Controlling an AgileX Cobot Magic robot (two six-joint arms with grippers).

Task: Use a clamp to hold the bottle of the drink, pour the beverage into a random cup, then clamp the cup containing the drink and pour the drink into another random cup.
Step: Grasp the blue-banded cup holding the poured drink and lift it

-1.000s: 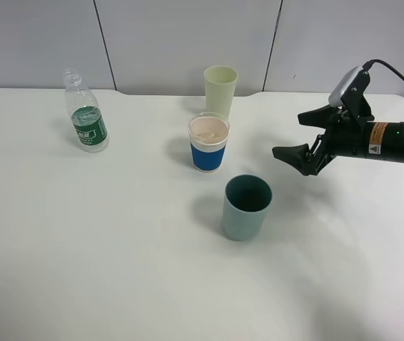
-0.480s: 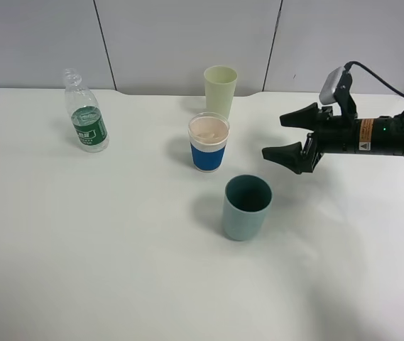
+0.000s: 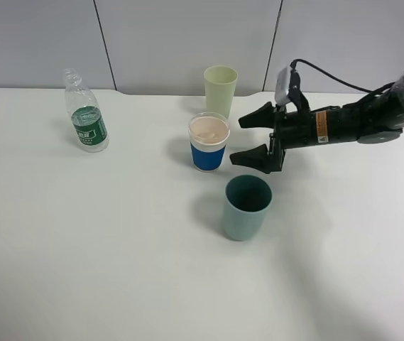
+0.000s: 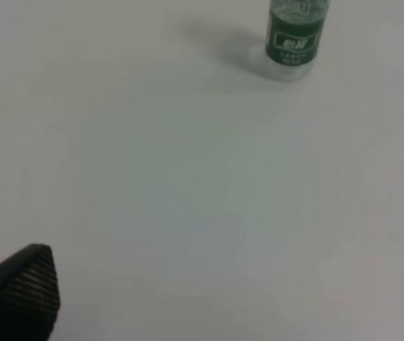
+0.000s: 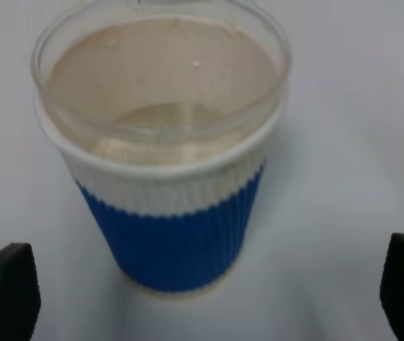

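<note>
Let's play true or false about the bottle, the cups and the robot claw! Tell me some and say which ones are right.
1. The bottle is lying on its side. False: it stands upright.
2. The right gripper is open. True.
3. The right gripper holds the blue-sleeved cup. False: its jaws are apart beside the cup, gripping nothing.
4. The pale yellow-green cup stands farther back on the table than the blue-sleeved cup. True.

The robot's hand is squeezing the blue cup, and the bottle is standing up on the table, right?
Not quite: the right hand is open beside the blue cup, not squeezing it. The right wrist view shows its fingers wide apart, clear of the cup. The bottle does stand up on the table.
</note>
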